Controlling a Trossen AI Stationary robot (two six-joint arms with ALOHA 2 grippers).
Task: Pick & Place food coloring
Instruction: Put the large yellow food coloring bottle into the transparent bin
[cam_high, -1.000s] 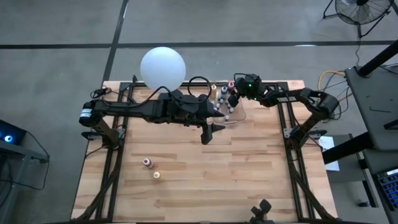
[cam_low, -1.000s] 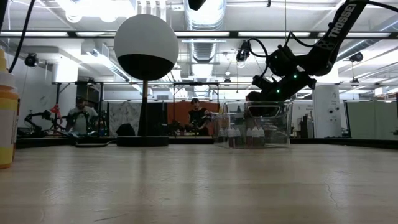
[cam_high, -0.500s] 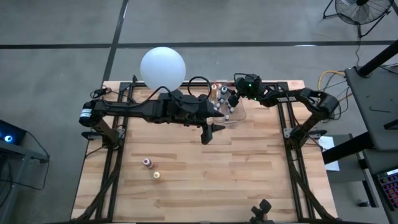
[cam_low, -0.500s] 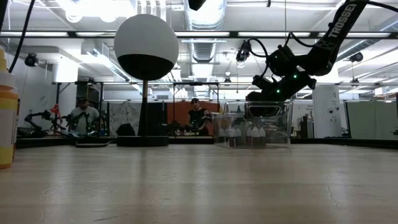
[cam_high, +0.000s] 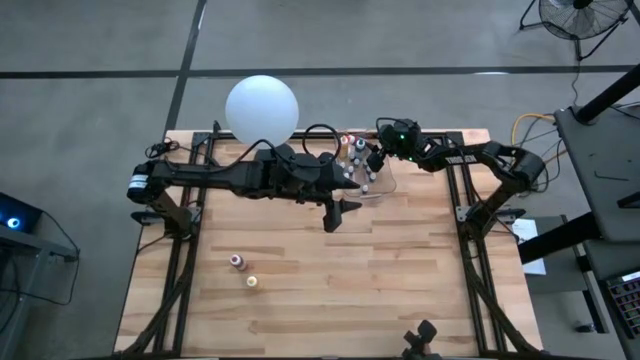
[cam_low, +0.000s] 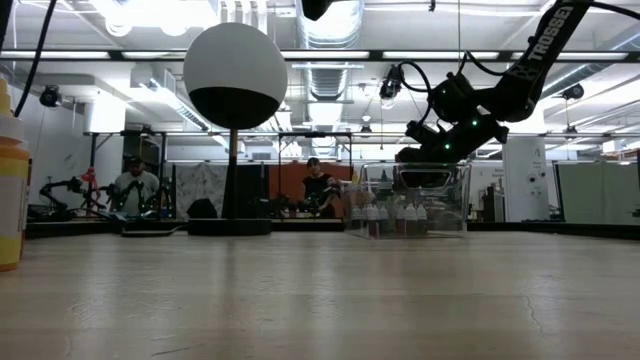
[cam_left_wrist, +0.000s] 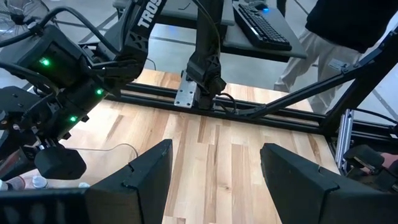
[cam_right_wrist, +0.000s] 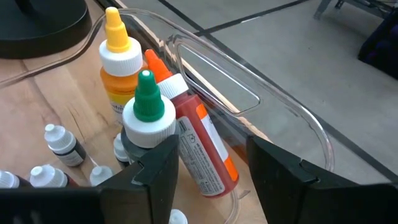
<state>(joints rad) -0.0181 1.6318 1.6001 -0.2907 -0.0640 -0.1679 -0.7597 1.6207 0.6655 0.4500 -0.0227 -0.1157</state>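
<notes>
Barely anything has moved over the last second: your right gripper (cam_high: 372, 160) has just opened a hair, still over the clear plastic bin (cam_high: 385, 188) at the upper middle of the table, and the left arm hasn't budged. Your right fingers sit apart with nothing between them, straddling an orange bottle (cam_right_wrist: 202, 146) that leans tipped against the bin's curved wall, so it looks like you've just let go of that one. Right next to it stand a green-capped bottle (cam_right_wrist: 147, 121) and a yellow-tipped orange bottle (cam_right_wrist: 117, 62), both upright, with small white-capped dropper bottles (cam_right_wrist: 62, 142) crowding the bin floor, so you've got tight clearance. Most of the food coloring is packed in that bin, but two strays sit out on the wooden table (cam_high: 400, 290) at the lower left of the high view: a pinkish one (cam_high: 236, 261) and a yellowish one (cam_high: 252, 282). Your left gripper (cam_high: 336, 213) hangs mid-table, jaws spread wide and empty, probably parked out of the way. That white globe lamp (cam_high: 261, 110) sits just left of the bin.
</notes>
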